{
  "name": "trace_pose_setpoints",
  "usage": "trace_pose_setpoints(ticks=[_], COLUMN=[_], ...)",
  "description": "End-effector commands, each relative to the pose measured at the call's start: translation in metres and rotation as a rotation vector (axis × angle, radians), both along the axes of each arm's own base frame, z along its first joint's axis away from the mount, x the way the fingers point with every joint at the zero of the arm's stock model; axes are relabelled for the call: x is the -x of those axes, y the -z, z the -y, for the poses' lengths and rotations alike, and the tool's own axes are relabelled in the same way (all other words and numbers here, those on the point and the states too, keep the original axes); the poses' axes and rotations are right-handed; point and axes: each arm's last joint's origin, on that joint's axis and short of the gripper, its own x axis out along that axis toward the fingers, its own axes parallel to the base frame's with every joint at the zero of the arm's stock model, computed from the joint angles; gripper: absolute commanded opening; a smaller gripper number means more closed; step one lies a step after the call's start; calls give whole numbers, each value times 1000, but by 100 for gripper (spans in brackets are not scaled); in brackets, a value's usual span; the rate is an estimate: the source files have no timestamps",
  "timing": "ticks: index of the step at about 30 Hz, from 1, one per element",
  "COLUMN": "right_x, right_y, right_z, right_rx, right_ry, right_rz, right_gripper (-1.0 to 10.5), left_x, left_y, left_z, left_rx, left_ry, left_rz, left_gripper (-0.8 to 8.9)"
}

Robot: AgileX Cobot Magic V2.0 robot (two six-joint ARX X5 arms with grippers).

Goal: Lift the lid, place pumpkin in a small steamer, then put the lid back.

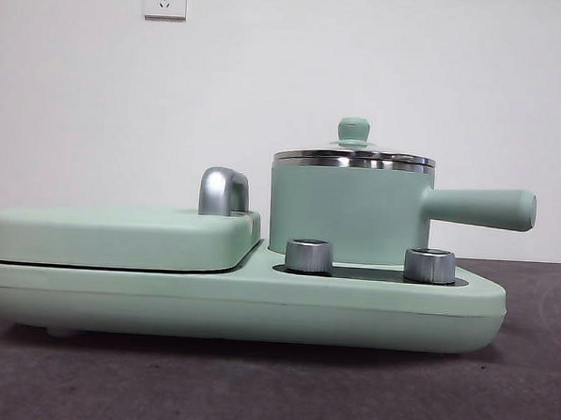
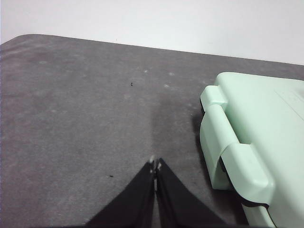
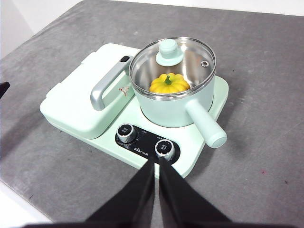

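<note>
The small steamer [image 1: 348, 212] [image 3: 175, 107] stands on the mint-green cooker base, its long handle pointing sideways. The glass lid [image 3: 172, 66] with its mint knob [image 1: 353, 131] sits on the steamer's rim. Through the glass I see the pumpkin [image 3: 169, 84] lying inside the steamer. My right gripper [image 3: 156, 163] is shut, raised above the table on the knob side of the cooker, holding nothing. My left gripper [image 2: 155, 165] is shut over the bare grey table beside the cooker's end, empty too. No arm shows in the front view.
The wide flat griddle cover [image 1: 119, 234] [image 3: 78, 102] with its chrome handle [image 1: 223, 191] takes up the other half of the cooker [image 2: 256, 137]. Two steel dials [image 1: 308, 256] [image 1: 429, 266] sit on the front panel. Grey table [image 2: 71, 118] surrounds the cooker.
</note>
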Motion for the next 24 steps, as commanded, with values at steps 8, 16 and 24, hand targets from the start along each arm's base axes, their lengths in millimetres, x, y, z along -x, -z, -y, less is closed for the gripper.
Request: trace_pose_setpoints(ticks=[8,16,24], right_x=[0,0,-7], right_y=[-3,-3,13], right_z=[-1,-1,4], right_rx=[-14,-14,2], right_ry=[-1,-1,112], right_rz=[8,8,71], right_gripper=[12,12,12], left_x=[-1,-1,-1], left_y=[7,7,7], left_z=[0,0,0], left_rx=[-16,-16,-16], left_ry=[-2,-2,-2], left_rz=[-22,-22,-21], left_gripper=[6,6,6])
